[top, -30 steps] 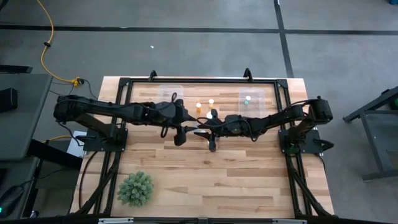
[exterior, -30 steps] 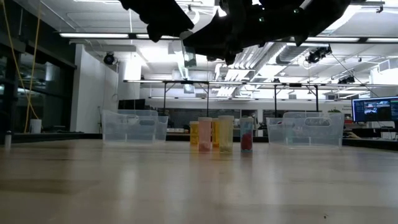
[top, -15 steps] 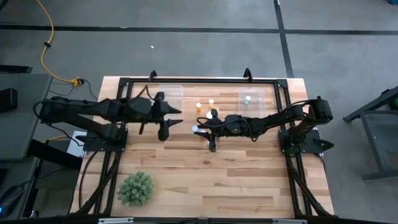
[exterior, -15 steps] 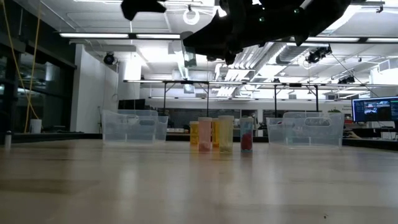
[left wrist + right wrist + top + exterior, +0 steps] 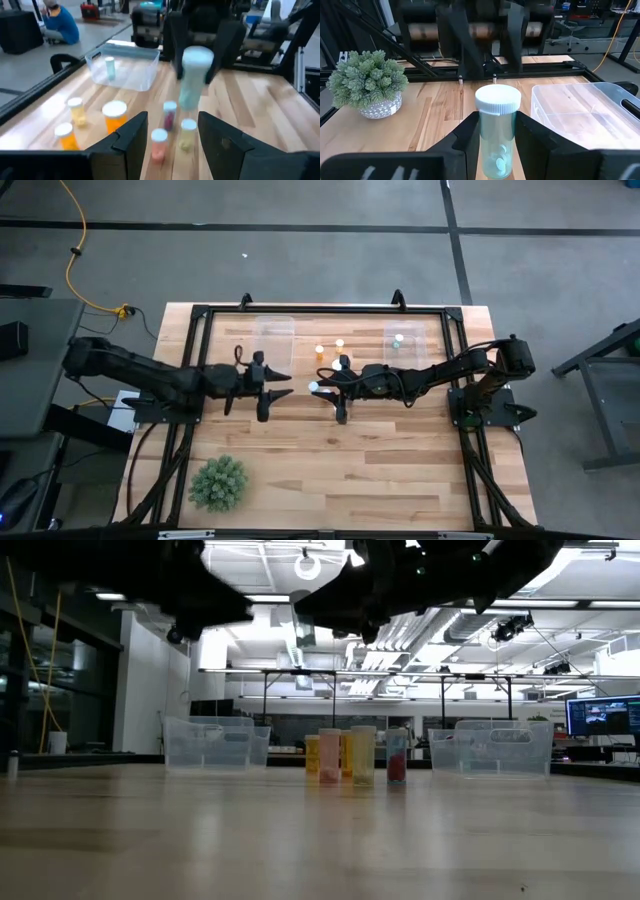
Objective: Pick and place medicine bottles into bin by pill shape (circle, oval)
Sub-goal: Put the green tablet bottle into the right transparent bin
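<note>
My right gripper (image 5: pixel 320 388) is shut on a pale greenish medicine bottle (image 5: pixel 497 135) with a white cap (image 5: pixel 313 387), above the table's middle. My left gripper (image 5: pixel 284 383) stands open and empty to the left of that bottle, pointing at it (image 5: pixel 195 75). Several small bottles stand upright on the wood behind: orange ones (image 5: pixel 115 116), a pink one (image 5: pixel 159 142) and a yellowish one (image 5: pixel 362 755). One more bottle (image 5: pixel 398 338) stands in the clear bin (image 5: pixel 415 352) at the far right. A second clear bin (image 5: pixel 273 330) sits at the far left. My right gripper pinches the bottle's clear body (image 5: pixel 496 150) below the cap between its two fingers (image 5: pixel 470 137). The fingers lie about level and come from the table's right. The bottle stands upright, cap up, lifted clear of the table, with pale pills at its bottom.
A green spiky plant (image 5: pixel 218 483) in a grey pot stands at the near left. A black frame (image 5: pixel 300 310) runs around the table's edge. Bare wood lies between the standing bottles and the near edge. In the left wrist view a person (image 5: pixel 57 22) sits in the room beyond.
My left gripper has drawn back from the right gripper toward the table's left edge and has sunk lower, with its fingers still apart. My right gripper has kept still with the bottle upright.
</note>
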`<state>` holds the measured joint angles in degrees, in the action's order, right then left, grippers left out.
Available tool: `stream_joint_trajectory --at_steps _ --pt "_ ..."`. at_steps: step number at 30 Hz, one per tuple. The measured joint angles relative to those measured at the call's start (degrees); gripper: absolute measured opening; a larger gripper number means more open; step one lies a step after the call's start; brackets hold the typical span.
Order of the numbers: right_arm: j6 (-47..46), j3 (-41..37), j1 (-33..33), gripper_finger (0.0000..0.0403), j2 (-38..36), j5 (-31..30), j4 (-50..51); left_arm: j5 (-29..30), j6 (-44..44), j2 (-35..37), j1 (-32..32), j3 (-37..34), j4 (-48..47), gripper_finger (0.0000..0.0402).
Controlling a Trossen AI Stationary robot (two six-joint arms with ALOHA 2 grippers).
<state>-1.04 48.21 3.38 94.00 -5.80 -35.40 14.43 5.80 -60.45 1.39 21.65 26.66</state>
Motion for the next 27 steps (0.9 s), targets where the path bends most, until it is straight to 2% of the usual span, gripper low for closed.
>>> stream_joint_trajectory --at_steps 5,8,12,19,27 --pt "-0.02 0.02 0.00 0.0099 0.00 0.15 -1.36 0.13 -1.60 -6.47 0.00 -5.73 17.72 0.0163" --pt "-0.02 0.03 0.00 0.0099 0.00 1.47 -2.87 -0.32 -3.80 -11.42 0.00 -5.79 25.83 0.0163" --pt "-0.02 0.07 0.04 0.0099 0.00 1.83 -3.56 -4.45 -6.42 -17.92 0.00 -4.15 32.85 0.0163" --pt "-0.43 0.07 0.15 0.0099 0.00 3.37 -3.59 -5.16 -6.47 -24.84 0.04 0.92 34.00 0.0163" --pt "-0.23 0.07 0.15 0.0099 0.00 3.48 -3.54 -8.01 -6.07 -27.81 0.02 4.86 34.07 0.0163"
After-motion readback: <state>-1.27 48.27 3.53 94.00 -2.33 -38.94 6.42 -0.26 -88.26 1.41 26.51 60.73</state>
